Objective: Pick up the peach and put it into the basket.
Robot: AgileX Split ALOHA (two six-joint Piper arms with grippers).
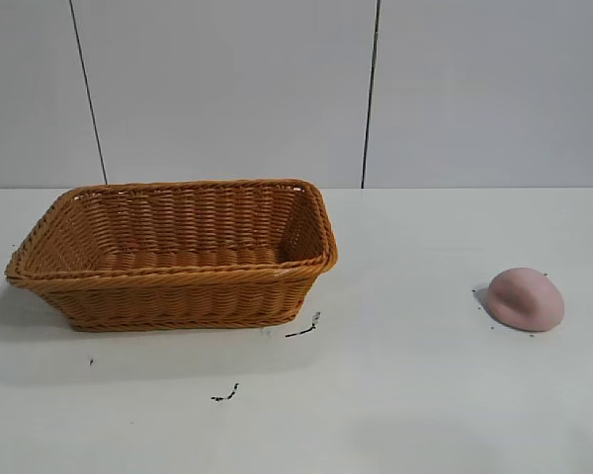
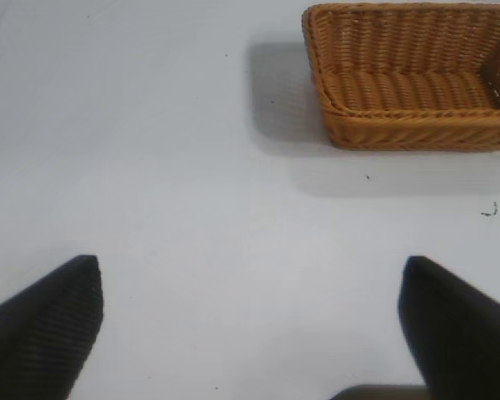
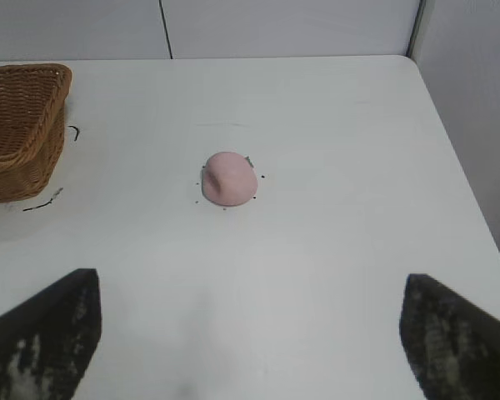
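Observation:
The pale-pink peach (image 1: 526,298) lies on the white table at the right in the exterior view; it also shows in the right wrist view (image 3: 229,178). The orange-brown wicker basket (image 1: 178,252) stands empty at the left; it also shows in the left wrist view (image 2: 412,77) and at the edge of the right wrist view (image 3: 21,125). My right gripper (image 3: 250,292) is open and empty, some way back from the peach. My left gripper (image 2: 252,283) is open and empty over bare table, away from the basket. Neither gripper shows in the exterior view.
Small black marks (image 1: 304,328) dot the table in front of the basket. The table's edge and corner (image 3: 412,60) lie beyond the peach in the right wrist view, with a grey panelled wall (image 1: 376,89) behind.

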